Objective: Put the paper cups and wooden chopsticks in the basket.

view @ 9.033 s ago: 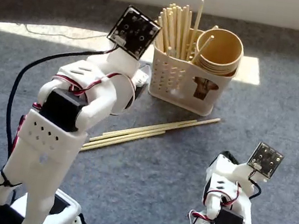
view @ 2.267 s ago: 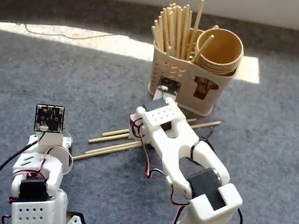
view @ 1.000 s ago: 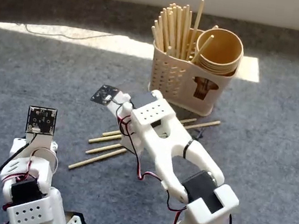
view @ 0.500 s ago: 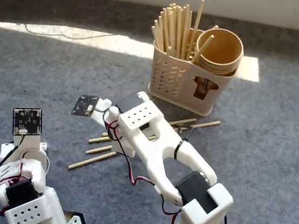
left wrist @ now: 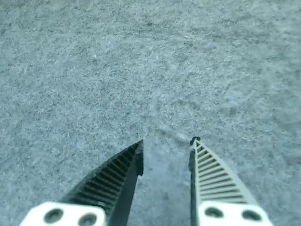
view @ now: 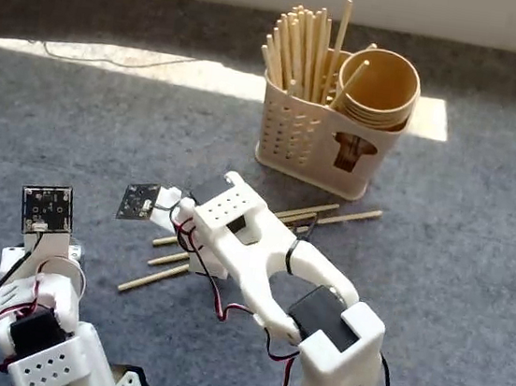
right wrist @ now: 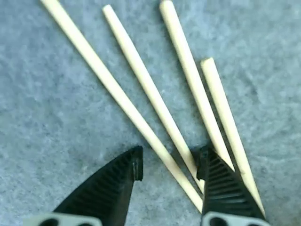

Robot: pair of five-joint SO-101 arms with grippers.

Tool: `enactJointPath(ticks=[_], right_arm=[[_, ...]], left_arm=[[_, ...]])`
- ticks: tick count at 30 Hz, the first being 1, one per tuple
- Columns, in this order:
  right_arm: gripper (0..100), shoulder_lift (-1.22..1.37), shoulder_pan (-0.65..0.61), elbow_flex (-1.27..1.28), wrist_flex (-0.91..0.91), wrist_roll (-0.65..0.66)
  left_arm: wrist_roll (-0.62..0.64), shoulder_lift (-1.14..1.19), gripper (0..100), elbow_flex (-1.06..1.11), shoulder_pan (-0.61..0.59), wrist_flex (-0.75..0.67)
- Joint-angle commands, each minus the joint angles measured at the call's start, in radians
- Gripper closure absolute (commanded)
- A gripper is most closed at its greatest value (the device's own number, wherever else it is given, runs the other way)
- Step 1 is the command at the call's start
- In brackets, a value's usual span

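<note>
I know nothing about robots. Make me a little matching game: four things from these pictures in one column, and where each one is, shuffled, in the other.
Things
1. paper cups
2. loose chopsticks
3. left gripper
4. right gripper

Places
A. open over bare carpet
B. lying flat on the carpet
C. standing inside the basket
D. open just above the loose chopsticks

Pairs: 1-C, 2-B, 3-A, 4-D
</note>
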Motion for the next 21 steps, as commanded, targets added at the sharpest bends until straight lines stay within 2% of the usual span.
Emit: enactJointPath(ticks=[1, 8, 13, 21], right_arm=[[80.4, 0.015, -0.005, -0.001, -0.022, 0.014], [82.0, 0.087, -0.005, -0.001, -0.021, 0.014], [99.3, 0.093, -0.007, 0.004, -0.021, 0.014], [99.4, 0.082, 0.019, 0.007, 0.008, 0.011]], left_arm=[[-0.003, -0.002, 83, -0.035, -0.007, 0.002], [-0.003, -0.002, 83, -0.033, -0.005, 0.003], [-0.003, -0.002, 83, -0.031, 0.021, 0.003], [-0.006, -0.002, 83, -0.018, 0.053, 0.000]])
